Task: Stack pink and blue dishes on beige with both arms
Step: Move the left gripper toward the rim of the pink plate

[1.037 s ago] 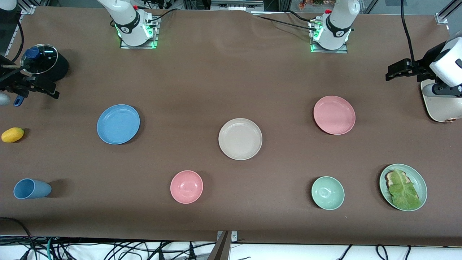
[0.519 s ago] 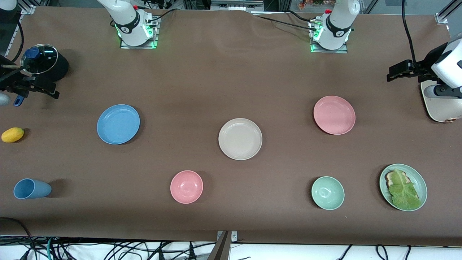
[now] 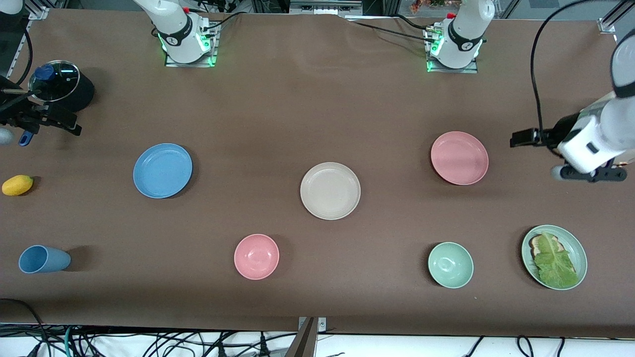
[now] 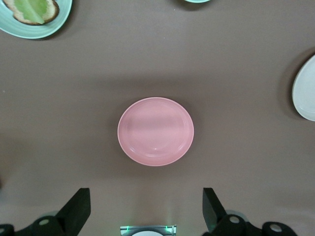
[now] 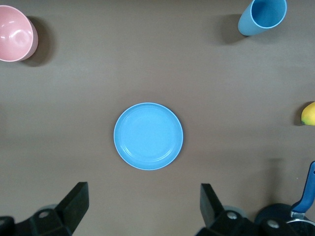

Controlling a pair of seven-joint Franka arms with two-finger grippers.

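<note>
The beige plate (image 3: 330, 190) lies mid-table, its edge also showing in the left wrist view (image 4: 306, 88). The pink plate (image 3: 459, 157) rests toward the left arm's end, the blue plate (image 3: 162, 170) toward the right arm's end. My left gripper (image 3: 521, 138) hangs in the air beside the pink plate (image 4: 155, 131); it is open (image 4: 145, 206) and holds nothing. My right gripper (image 3: 67, 125) is up over the table's end by a black pot. It is open (image 5: 142, 202) and empty, with the blue plate (image 5: 148, 136) well clear of it.
Nearer the front camera are a blue cup (image 3: 42, 259) on its side, a pink bowl (image 3: 256, 256), a green bowl (image 3: 450, 265) and a green plate with lettuce (image 3: 578, 248). A yellow fruit (image 3: 17, 185) and a lidded black pot (image 3: 62, 89) sit at the right arm's end.
The left arm has swung down and inward, bringing its gripper closer to the pink plate and covering the cream appliance. The right arm and all dishes have stayed still.
</note>
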